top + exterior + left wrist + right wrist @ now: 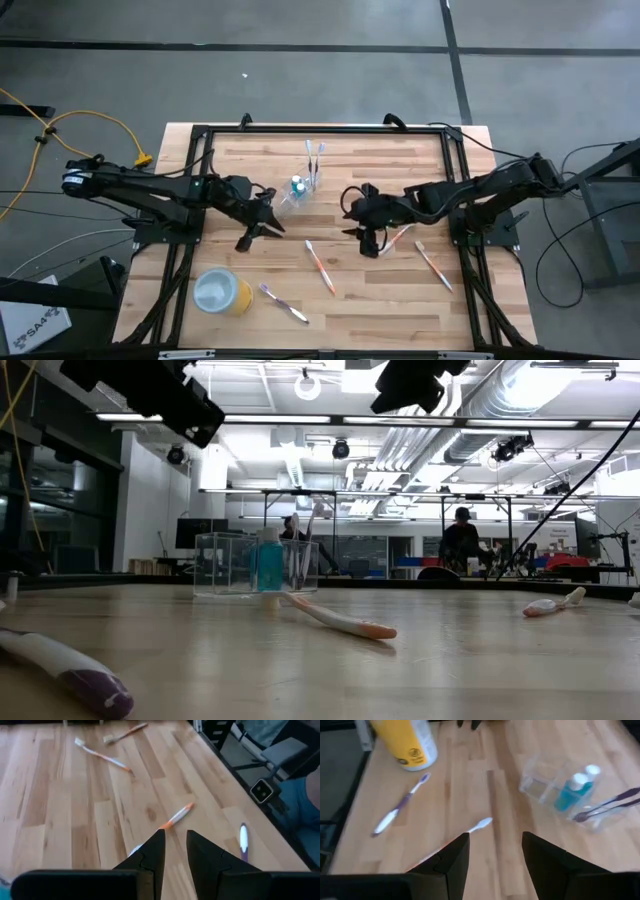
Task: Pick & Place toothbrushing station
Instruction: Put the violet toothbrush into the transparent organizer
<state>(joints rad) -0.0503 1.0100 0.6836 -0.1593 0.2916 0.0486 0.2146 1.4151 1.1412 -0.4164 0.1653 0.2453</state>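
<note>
The clear plastic cup (298, 188) stands on the table at centre back, holding two small blue bottles (572, 792) and purple-handled toothbrushes (610, 802); it also shows in the low view (255, 565). A white-and-orange toothbrush (320, 267) lies on the table between the arms, two more (433, 262) (400, 237) lie to the right, and a purple one (283, 303) lies near the front. My left gripper (262, 228) hangs open and empty above the table, left of the cup. My right gripper (365, 238) hangs open and empty, right of the cup, over the white-and-orange toothbrush (470, 830).
A larger yellow cup (222, 292) with a pale top lies at front left, near the purple toothbrush (400, 807). Black frame rails (320, 130) run along the table's edges. Bare wood lies at front right (400, 300).
</note>
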